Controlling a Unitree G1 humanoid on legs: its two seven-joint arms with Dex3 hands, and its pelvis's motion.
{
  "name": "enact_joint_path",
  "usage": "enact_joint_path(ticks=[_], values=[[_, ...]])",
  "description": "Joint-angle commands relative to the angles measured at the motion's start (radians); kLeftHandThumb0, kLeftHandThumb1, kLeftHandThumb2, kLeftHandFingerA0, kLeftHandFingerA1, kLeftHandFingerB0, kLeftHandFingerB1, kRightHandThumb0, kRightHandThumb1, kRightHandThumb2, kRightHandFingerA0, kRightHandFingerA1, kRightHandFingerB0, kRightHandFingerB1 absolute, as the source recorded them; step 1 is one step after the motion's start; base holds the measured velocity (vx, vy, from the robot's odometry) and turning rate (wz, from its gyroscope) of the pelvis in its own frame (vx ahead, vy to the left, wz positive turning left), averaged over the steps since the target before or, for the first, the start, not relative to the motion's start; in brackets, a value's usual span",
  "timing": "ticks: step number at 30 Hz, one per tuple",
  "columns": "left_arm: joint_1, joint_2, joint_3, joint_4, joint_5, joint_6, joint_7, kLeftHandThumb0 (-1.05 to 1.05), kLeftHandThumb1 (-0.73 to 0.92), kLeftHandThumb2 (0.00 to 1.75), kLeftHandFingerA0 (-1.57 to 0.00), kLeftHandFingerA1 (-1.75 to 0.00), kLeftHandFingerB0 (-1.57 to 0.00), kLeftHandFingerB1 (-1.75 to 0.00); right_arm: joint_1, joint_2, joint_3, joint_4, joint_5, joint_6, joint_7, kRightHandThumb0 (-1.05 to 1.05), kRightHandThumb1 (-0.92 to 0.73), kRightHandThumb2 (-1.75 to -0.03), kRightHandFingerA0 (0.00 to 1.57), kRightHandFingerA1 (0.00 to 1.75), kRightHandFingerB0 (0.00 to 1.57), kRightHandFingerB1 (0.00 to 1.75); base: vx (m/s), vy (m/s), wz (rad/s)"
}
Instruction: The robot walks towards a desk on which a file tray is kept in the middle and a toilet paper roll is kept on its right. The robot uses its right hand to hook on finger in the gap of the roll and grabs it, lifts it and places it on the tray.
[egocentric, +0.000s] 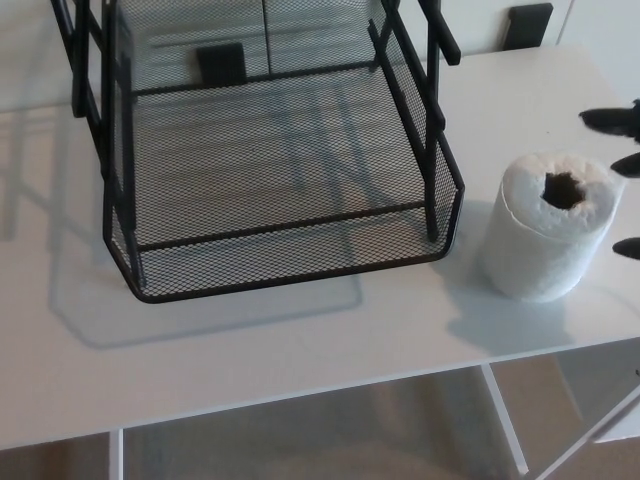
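Item one: a white desk (300, 340), its near edge running across the lower part of the head view with floor visible below. Item two: a black wire-mesh file tray (290, 262) standing in the middle of the desk, its lower shelf bare, its dark uprights rising out of the top of the view. Item three: a toilet paper roll (548, 240), white, standing upright on end on the desk to the right of the tray, close beside the tray's near right corner but not touching it; its hollow core faces upward and the top edge of the paper is ragged. Item four: the right hand (622, 170), only partly in view at the far right edge, shown as three black fingertips (606, 119) pointing left toward the roll, one beyond the roll's far side, one level with its top, one lower beside its right flank. The tips are spread well apart and hold nothing; none is inside the core, and contact with the paper is not evident. The left hand does not show.
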Motion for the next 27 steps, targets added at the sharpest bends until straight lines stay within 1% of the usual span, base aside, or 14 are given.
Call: enact_joint_path(ticks=[1, 2, 3, 5, 8, 9, 10, 11, 16, 17, 18, 22, 23, 27], values=[[0.0, 0.009, 0.027, -0.004, -0.023, -0.058, -0.014, -0.75, 0.92, 0.74, -0.3, -0.76, -0.29, -0.55, -0.074, -0.05, 0.102, 0.037, -0.175, 0.041, 0.077, -0.67, -0.48, -0.82, 0.18, 0.5, 0.05, 0.29, 0.0, 0.0, 0.0], [0.007, 0.018, 0.002, -0.005, 0.006, -0.087, -0.008, -0.72, 0.92, 0.8, -0.22, -0.55, -0.24, -0.47, -0.078, -0.049, 0.114, 0.039, -0.187, 0.031, 0.073, -0.63, -0.6, -0.59, 0.26, 0.44, 0.1, 0.22, 0.0, 0.0, 0.0], [0.012, 0.02, -0.008, -0.009, 0.018, -0.098, -0.003, -0.72, 0.92, 0.78, -0.25, -0.55, -0.25, -0.47, -0.08, -0.049, 0.119, 0.042, -0.19, 0.02, 0.072, -0.66, -0.47, -0.83, 0.21, 0.53, 0.04, 0.32, 0.0, 0.0, 0.0], [0.002, 0.017, 0.003, 0.018, 0.002, -0.1, -0.011, -0.73, 0.92, 0.78, -0.2, -0.5, -0.24, -0.45, -0.082, -0.049, 0.125, 0.051, -0.194, -0.004, 0.071, -0.66, -0.46, -0.83, 0.22, 0.53, 0.04, 0.33, 0.0, 0.0, 0.0], [0.02, 0.002, 0.049, -0.051, -0.05, -0.013, -0.016, -0.75, 0.92, 0.77, -0.29, -0.57, -0.25, -0.47, -0.088, -0.049, 0.132, 0.037, -0.204, -0.006, 0.08, -0.65, -0.46, -0.82, 0.21, 0.52, 0.04, 0.35, 0.0, 0.0, 0.0], [0.022, 0.006, 0.037, -0.049, -0.033, -0.026, -0.015, -0.7, 0.92, 0.77, -0.21, -0.51, -0.23, -0.45, -0.089, -0.05, 0.136, 0.033, -0.216, -0.01, 0.079, -0.63, -0.61, -0.59, 0.29, 0.42, 0.12, 0.24, 0.0, 0.0, 0.0], [0.023, 0.013, 0.018, -0.042, -0.008, -0.047, -0.014, -0.7, 0.92, 0.77, -0.21, -0.51, -0.23, -0.45, -0.09, -0.052, 0.142, 0.028, -0.233, -0.015, 0.077, -0.63, -0.61, -0.59, 0.29, 0.42, 0.12, 0.24, 0.0, 0.0, 0.0], [0.029, 0.014, 0.004, -0.032, 0.012, -0.08, 0.0, -0.71, 0.92, 0.77, -0.22, -0.5, -0.22, -0.44, -0.084, -0.055, 0.146, 0.006, -0.243, -0.01, 0.086, -0.67, -0.48, -0.84, 0.22, 0.51, 0.04, 0.34, 0.0, 0.0, 0.0], [0.024, 0.021, -0.004, -0.031, 0.007, -0.07, -0.002, -0.71, 0.92, 0.77, -0.19, -0.49, -0.23, -0.44, -0.064, -0.057, 0.139, 0.003, -0.272, -0.061, 0.073, -0.68, -0.49, -0.86, 0.22, 0.52, 0.04, 0.35, 0.0, 0.0, 0.0], [0.017, 0.016, 0.009, -0.029, -0.005, -0.05, 0.005, -0.73, 0.81, 1.16, -0.28, -0.6, -0.25, -0.55, -0.057, -0.059, 0.13, 0.002, -0.273, -0.081, 0.067, -0.68, -0.49, -0.86, 0.22, 0.53, 0.04, 0.36, 0.0, 0.0, 0.0], [0.005, 0.02, 0.004, 0.001, 0.001, -0.074, 0.0, -0.71, 0.92, 0.76, -0.24, -0.52, -0.24, -0.45, -0.056, -0.058, 0.125, 0.004, -0.276, -0.09, 0.062, -0.67, -0.49, -0.85, 0.24, 0.54, 0.06, 0.37, 0.0, 0.0, 0.0], [0.001, 0.02, 0.002, 0.009, 0.001, -0.087, -0.004, -0.69, 0.92, 0.77, -0.18, -0.5, -0.2, -0.44, -0.049, -0.063, 0.105, -0.021, -0.288, -0.075, 0.073, -0.66, -0.49, -0.83, 0.23, 0.51, 0.06, 0.38, 0.0, 0.0, 0.0], [0.0, 0.022, 0.002, 0.005, -0.003, -0.068, -0.012, -0.74, 0.92, 0.75, -0.14, -0.48, -0.18, -0.43, -0.039, -0.065, 0.101, -0.032, -0.291, -0.071, 0.075, -0.61, -0.63, -0.6, 0.3, 0.42, 0.13, 0.26, 0.0, 0.0, 0.0], [0.013, 0.025, -0.022, -0.004, 0.024, -0.11, 0.011, -0.69, 0.92, 0.77, -0.21, -0.5, -0.21, -0.44, -0.024, -0.066, 0.107, -0.045, -0.309, -0.067, 0.089, -0.62, -0.64, -0.6, 0.3, 0.41, 0.13, 0.25, 0.0, 0.0, 0.0]])
